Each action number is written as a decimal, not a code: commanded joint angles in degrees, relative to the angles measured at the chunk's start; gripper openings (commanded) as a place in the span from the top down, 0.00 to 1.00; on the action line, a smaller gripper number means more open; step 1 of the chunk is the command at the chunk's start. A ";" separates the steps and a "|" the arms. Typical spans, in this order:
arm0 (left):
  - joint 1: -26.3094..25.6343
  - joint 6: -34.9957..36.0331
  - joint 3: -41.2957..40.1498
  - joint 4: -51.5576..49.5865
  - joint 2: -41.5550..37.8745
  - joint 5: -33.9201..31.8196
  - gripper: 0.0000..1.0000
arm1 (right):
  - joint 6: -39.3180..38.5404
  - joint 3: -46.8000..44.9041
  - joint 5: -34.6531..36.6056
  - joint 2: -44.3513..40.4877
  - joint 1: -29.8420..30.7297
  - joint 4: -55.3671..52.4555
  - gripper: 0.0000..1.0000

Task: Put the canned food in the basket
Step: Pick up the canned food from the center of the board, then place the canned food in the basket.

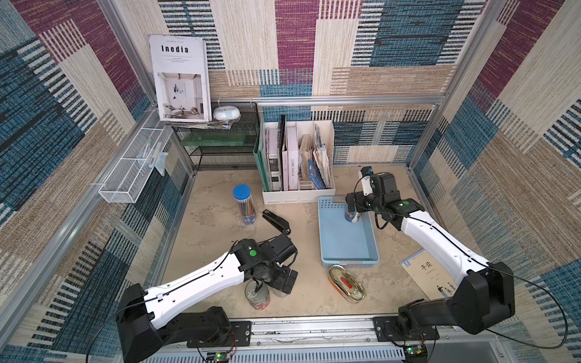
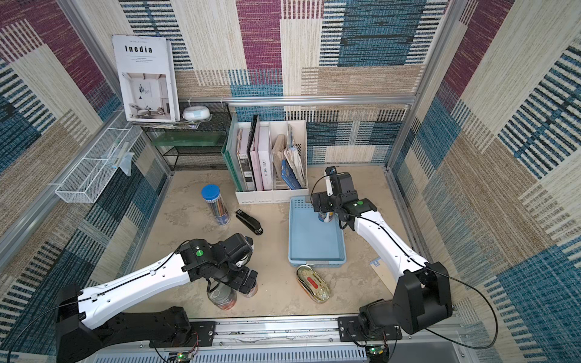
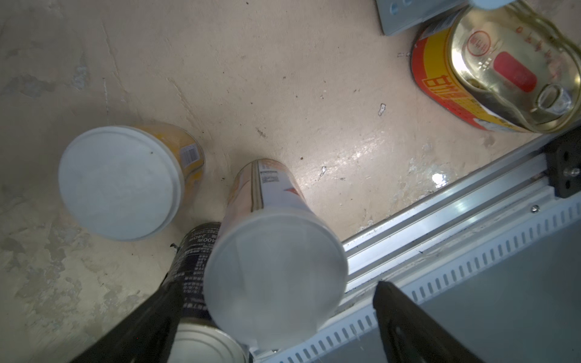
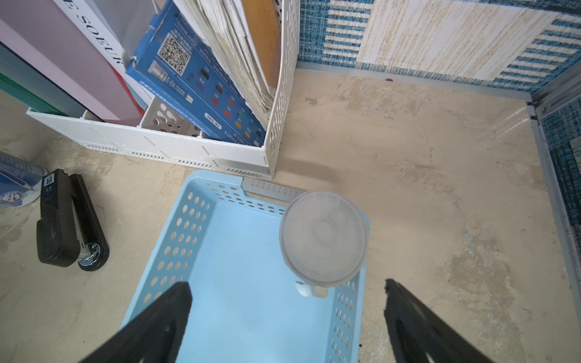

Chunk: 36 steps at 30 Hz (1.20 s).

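Observation:
The light blue basket lies right of centre. One slim white-lidded can stands upright in its far right corner. My right gripper hovers open just above that can, touching nothing. At front left my left gripper hangs open astride another slim white-lidded can, with a gap showing at one finger. A yellow-labelled white-lidded can and a steel can stand beside it. The oval gold tin lies in front of the basket.
A blue-capped pencil tube and a black stapler sit left of the basket. The white file holder stands right behind it. A tan booklet lies under the right arm. A white wire mesh basket hangs on the left wall.

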 commanded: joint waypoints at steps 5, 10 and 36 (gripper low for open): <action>-0.04 0.67 -0.78 2.66 2.53 0.53 0.01 | -0.39 -0.98 -0.83 -0.48 0.01 -0.27 0.00; 0.02 0.99 -1.10 2.65 3.52 -0.65 0.09 | -0.61 -1.67 -0.92 -0.63 0.01 -0.33 0.00; -1.27 12.84 31.37 -9.44 11.71 1.26 0.61 | 2.02 -5.22 0.82 -11.70 0.05 -4.41 0.00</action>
